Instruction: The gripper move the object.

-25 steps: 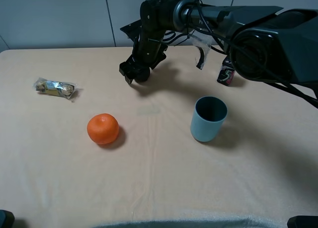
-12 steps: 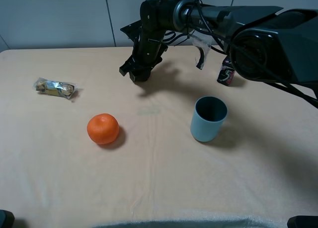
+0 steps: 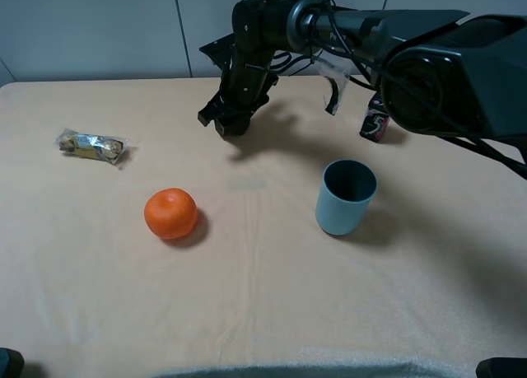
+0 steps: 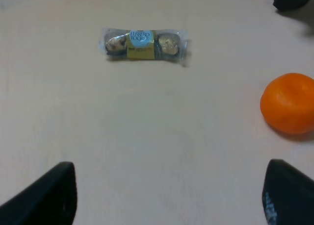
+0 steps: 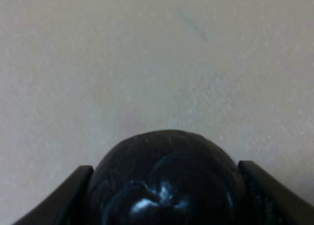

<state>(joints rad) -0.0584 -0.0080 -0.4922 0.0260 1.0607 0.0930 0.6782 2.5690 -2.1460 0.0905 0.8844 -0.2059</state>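
object (image 5: 164,178): seated at the far side of the table (image 3: 263,312), beyond the orange (image 3: 171,214); contact with the surface cannot be told
right gripper (image 3: 227,123): drawn in narrow onto the object, a finger at each flank
change: a second ago the jaws were spread wider around it; they have since been drawn in, and no lift is seen
meaning: grasp judged made, carrying not yet begun
left gripper (image 4: 167,200): spread wide, nothing held, facing the wrapped sweets (image 4: 144,43)

Right arm (image 3: 354,22) extends from 2 o'clock across the middle to 11 o'clock in the high view, wrist bent downward. Right gripper (image 3: 230,121) points down, fingers (image 5: 68,198) pressed against both sides of the object (image 5: 164,176). Left gripper (image 4: 169,193): jaws spread wide.
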